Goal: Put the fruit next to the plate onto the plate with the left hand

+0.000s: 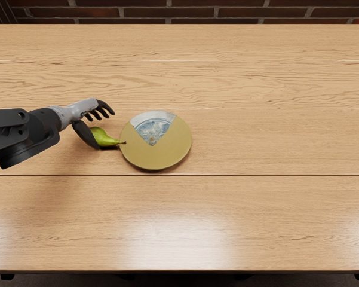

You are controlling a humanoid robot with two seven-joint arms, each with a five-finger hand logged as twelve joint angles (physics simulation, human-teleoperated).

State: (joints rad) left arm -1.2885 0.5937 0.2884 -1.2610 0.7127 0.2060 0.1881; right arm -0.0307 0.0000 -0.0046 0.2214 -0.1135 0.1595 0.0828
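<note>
1. On my feed the left arm [24, 134] comes in from the table's left edge, about midway between the far and near edges, and reaches toward the table's middle.
2. I see the left hand [86, 118] at the end of it, over the left half of the table [257, 209], just to the left of the pear [105, 139].
3. The fingers [103, 109] are close together, slightly curled, and point toward the right edge; they hold nothing.
4. The dark thumb [83, 133] points down toward the near edge and sits against the pear's fat end. I cannot tell from this view whether it actually touches the fruit.
5. The pear is green-yellow and lies on its side on the table, fat end toward the left edge and stem toward the right edge. It is not on the plate [161, 152].
6. The stem tip reaches the plate's left rim; the body of the pear stays on the bare wood beside it.
7. The plate is round and gold, with a blue-and-white wedge [152, 127] on the side toward the far edge. It lies flat, left of the table's centre.
8. Beyond the far edge I make out a strip of brick wall [185, 11].
</note>
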